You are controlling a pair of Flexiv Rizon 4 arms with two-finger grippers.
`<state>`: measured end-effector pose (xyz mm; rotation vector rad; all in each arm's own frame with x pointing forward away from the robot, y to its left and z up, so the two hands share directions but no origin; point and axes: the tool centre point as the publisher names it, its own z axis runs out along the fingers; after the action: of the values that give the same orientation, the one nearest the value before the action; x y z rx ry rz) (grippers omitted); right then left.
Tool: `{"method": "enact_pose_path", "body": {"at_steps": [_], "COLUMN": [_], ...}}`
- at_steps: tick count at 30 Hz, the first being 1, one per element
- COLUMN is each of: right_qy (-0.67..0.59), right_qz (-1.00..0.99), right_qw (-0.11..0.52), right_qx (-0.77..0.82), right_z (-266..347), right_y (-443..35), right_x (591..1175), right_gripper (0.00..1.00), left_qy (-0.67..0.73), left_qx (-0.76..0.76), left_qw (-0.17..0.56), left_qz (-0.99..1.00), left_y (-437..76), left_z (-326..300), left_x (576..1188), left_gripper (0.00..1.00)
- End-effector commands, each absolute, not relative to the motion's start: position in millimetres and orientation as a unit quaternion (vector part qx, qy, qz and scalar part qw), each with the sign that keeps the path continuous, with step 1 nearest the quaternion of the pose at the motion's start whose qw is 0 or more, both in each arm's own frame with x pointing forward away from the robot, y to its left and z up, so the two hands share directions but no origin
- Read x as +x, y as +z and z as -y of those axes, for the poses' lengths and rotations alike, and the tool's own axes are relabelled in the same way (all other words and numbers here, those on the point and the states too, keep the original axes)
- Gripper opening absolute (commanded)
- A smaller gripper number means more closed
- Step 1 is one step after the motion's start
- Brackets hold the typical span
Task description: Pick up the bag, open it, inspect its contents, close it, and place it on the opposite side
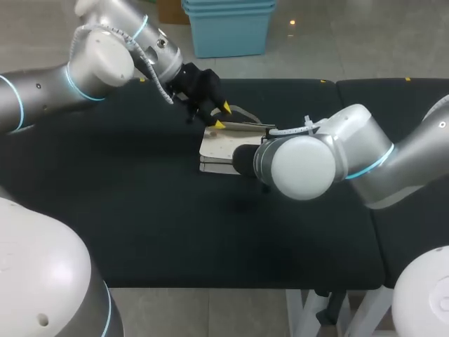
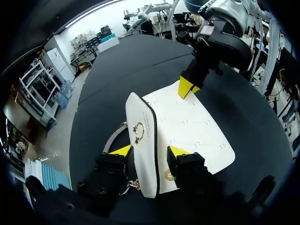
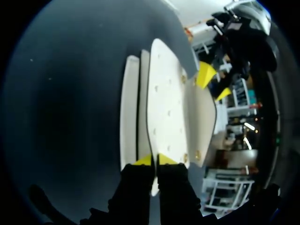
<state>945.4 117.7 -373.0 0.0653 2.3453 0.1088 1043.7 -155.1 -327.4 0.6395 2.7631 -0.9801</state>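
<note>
Left claw (image 2: 150, 151): around the raised flap (image 2: 140, 136). Whether it actually grips, I cannot tell.
Right claw (image 3: 154, 160): narrow, pinching the edge of the bag (image 3: 164, 108) opposite the flap.
Bag: lying flat near the middle of the tabletop (image 1: 140, 203), between both claws.
Risk: if the left hold is loose, I judge the flap could slip free and drop shut. Lifting it harder could drag the bag out of the right pinch.

White bag (image 2: 187, 126), gold clasp (image 2: 138, 131), black table (image 1: 140, 210), yellow fingertips (image 2: 123, 150)
</note>
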Motion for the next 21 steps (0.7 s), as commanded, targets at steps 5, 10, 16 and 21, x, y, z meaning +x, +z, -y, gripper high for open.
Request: {"method": "enact_pose_path", "body": {"at_steps": [5, 10, 16, 21], "right_qy": [0.044, 0.044, 0.044, 0.044], "right_qz": [-0.92, -0.92, -0.92, -0.92], "right_qw": [0.388, 0.388, 0.388, 0.388], "right_qx": [0.025, 0.025, 0.025, 0.025], "right_z": [-117, -117, -117, -117], "right_y": [-375, -375, -375, -375], "right_x": [945, 945, 945, 945], "right_gripper": [0.0, 0.0, 0.0, 0.0], "left_qy": [-0.308, -0.304, -0.334, -0.353], "left_qx": [0.193, 0.182, 0.15, 0.135], "left_qw": [0.09, 0.087, 0.028, -0.007], "left_qz": [-0.927, -0.931, -0.93, -0.926], "left_y": [-340, -342, -342, -343], "left_z": [163, 162, 155, 154], "left_x": [1049, 1056, 1073, 1080], "left_gripper": [0.29, 0.0, 0.0, 0.0]}}
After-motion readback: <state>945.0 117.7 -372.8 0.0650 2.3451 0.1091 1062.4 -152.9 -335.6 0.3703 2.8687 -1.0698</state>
